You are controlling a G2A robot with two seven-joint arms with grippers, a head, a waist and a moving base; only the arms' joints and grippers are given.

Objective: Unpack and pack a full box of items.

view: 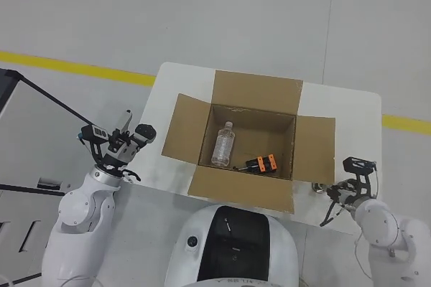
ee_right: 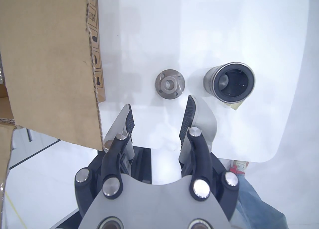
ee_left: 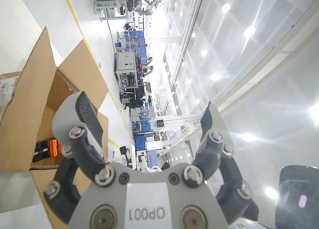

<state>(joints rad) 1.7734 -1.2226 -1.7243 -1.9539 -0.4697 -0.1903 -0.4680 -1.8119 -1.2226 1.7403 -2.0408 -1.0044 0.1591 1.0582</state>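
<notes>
Box [view: 251, 136] flaps splayed on table [view: 345, 100]; left tool [ee_left: 147, 101] open off its side edge, right tool [ee_right: 159, 103] open over near corner.

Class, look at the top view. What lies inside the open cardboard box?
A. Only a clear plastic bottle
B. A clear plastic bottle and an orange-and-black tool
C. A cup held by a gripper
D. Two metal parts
B: the top view shows a clear bottle lying on the floor of the box, with an orange-and-black tool a little apart from it.
</notes>
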